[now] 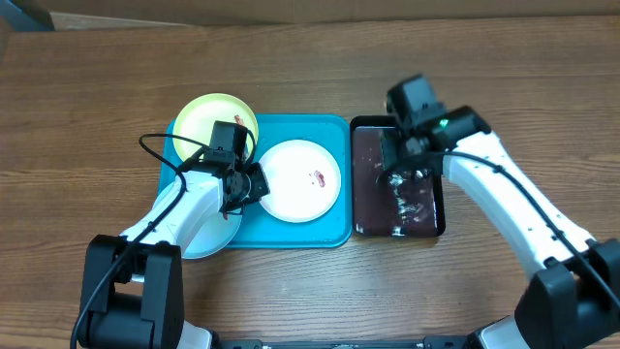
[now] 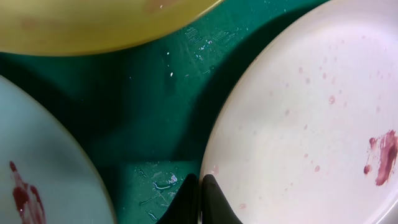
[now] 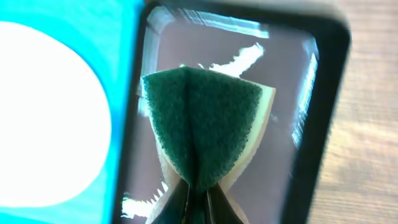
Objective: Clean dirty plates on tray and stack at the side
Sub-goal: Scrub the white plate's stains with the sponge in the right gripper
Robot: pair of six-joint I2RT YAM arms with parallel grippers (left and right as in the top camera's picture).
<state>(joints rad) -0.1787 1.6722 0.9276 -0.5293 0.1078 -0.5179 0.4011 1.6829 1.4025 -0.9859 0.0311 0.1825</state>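
**Sponge pinched over the pan, white plate next for scrubbing**

Starting nearest: leave the pale blue plate (image 1: 199, 244), which overlaps the near left corner of the tray (image 1: 329, 231) and carries a red smear, for a later turn. Just beyond it, use the left gripper (image 2: 200, 186), low over the wet tray floor with its tips at the near left rim of the white plate (image 1: 300, 180), as a stop against sliding.

Judged as the step in hand: bringing the sponge (image 3: 202, 118) from above the black pan (image 1: 368, 199), right of the tray, across to the white plate in the tray's middle.
- Lift clear of the pan's rim first, then cross left.
- Set the green scouring face flat on the plate.
- Rub over the reddish smear (image 2: 384, 157) on the plate's right part and the faint specks around it.
- Press lightly; expect a light plastic plate on a wet tray to skate otherwise.

Farthest, at the far left corner: leave the yellow-green plate (image 1: 208, 121) alone for now. Nothing stacked at the side yet.

Pincers, in turn:
- **Left gripper:** pressed together, pinching the white plate's edge.
- **Then the right gripper (image 3: 198, 193):** squeezed tight on the sponge's middle, folding it into a narrow waist, green side toward the wrist camera, above the pan; contact with the pan floor impossible to tell.
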